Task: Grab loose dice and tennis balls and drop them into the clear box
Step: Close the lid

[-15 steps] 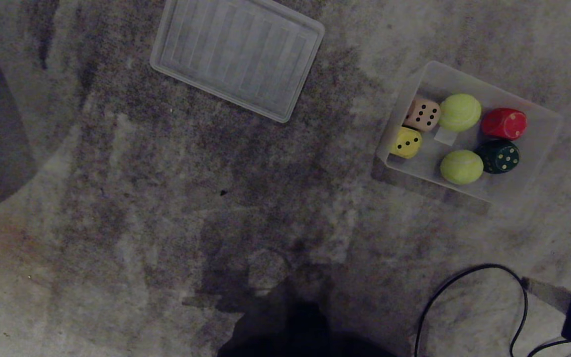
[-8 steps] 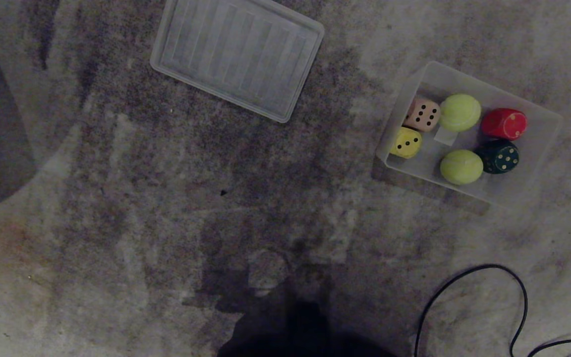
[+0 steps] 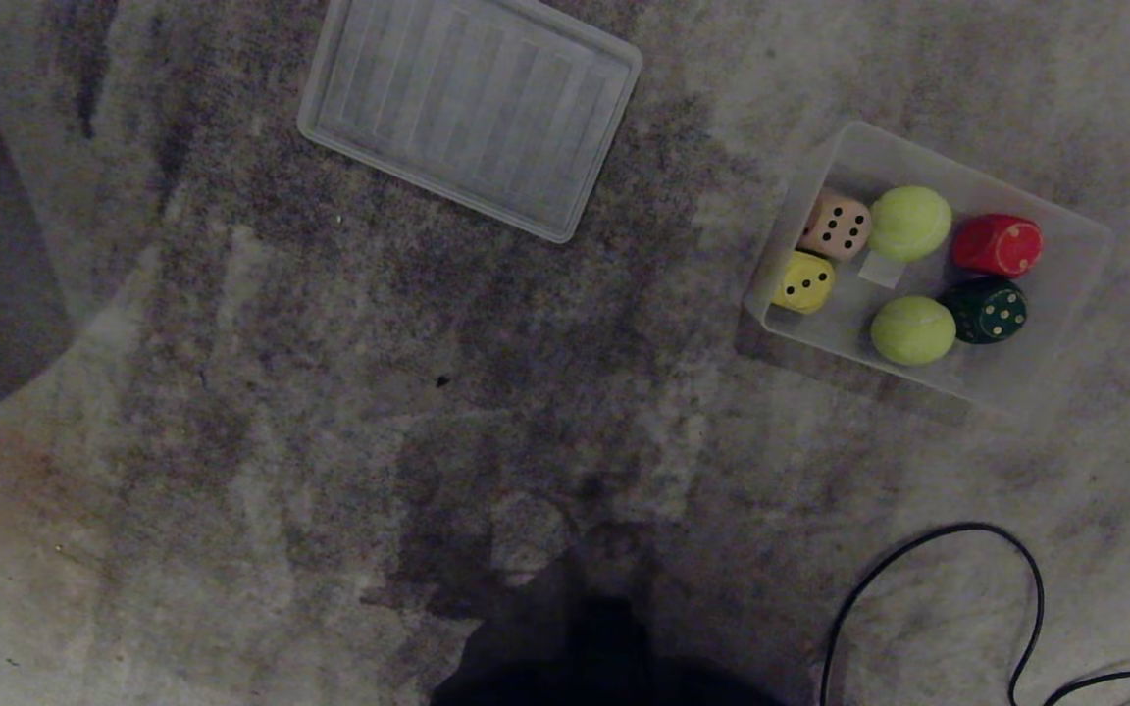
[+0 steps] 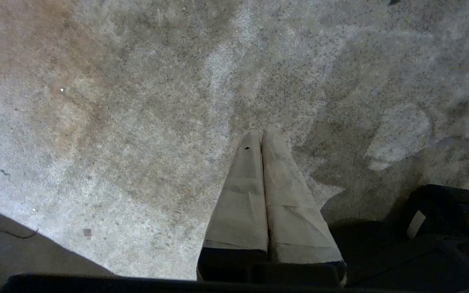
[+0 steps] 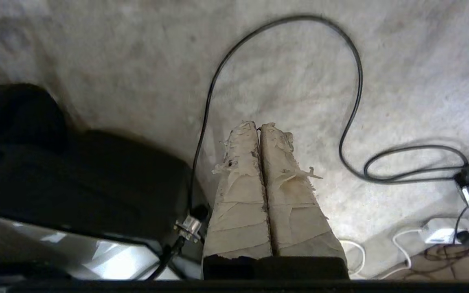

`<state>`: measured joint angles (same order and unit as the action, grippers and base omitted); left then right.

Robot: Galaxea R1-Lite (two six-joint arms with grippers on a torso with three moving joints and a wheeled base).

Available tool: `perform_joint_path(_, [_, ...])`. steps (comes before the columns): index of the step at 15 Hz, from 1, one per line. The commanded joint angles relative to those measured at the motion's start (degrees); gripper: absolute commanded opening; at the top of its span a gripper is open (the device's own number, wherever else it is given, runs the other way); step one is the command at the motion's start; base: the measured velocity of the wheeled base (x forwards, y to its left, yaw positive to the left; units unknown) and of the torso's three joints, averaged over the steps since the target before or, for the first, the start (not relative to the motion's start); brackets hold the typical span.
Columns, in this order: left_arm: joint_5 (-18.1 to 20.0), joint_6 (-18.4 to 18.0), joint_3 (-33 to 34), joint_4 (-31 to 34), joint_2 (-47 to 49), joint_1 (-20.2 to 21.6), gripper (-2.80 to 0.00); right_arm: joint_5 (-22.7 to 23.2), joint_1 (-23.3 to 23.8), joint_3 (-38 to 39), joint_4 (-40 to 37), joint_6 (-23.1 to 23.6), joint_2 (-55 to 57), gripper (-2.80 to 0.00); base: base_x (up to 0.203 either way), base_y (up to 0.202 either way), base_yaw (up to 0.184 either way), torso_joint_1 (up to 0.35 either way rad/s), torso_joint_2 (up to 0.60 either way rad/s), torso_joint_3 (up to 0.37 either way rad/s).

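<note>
The clear box [image 3: 1065, 284] on the floor at the robot's right already holds all four dice and both tennis balls, so nothing seems left to collect, and both claws hang pressed together, empty.

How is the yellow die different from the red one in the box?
The yellow die sits at the clear box's left end, beside the cream die; the red die sits at the right end. Yellow has dark pips, red has pale ones. Both lie inside the box.
</note>
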<state>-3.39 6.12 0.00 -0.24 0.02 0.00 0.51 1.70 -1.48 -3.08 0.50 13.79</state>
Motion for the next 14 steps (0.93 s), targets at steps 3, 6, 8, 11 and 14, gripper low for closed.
perform_joint_path(3, [-0.13, 0.12, 0.09, -0.02, 0.06, 0.0, -2.8, 0.05, -1.62, 0.18, -0.03, 0.02, -13.13, -2.8, 0.0, 0.0, 0.0, 0.0, 0.0, 0.0])
perform_joint_path(6, [-0.04, 0.09, 0.09, -0.02, -0.02, 0.0, -2.8, 0.02, -2.22, 0.16, -0.34, -0.67, -13.7, -2.8, 0.0, 0.0, 0.0, 0.0, 0.0, 0.0])
perform_joint_path(8, [-0.04, 0.03, 0.09, -0.02, -0.01, 0.0, -2.8, 0.02, -2.22, 0.16, -0.26, -0.76, -13.7, -2.8, 0.0, 0.0, 0.0, 0.0, 0.0, 0.0])
perform_joint_path(11, [-0.04, 0.01, 0.09, 0.01, 0.06, 0.0, -2.8, 0.02, -2.22, 0.16, -0.26, -0.78, -13.79, -2.8, 0.0, 0.0, 0.0, 0.0, 0.0, 0.0])
perform_joint_path(14, [-0.04, -0.32, 0.09, 0.07, -0.02, 0.0, -2.8, 0.02, -2.22, 0.16, -0.26, -0.85, -13.7, -2.8, 0.0, 0.0, 0.0, 0.0, 0.0, 0.0])
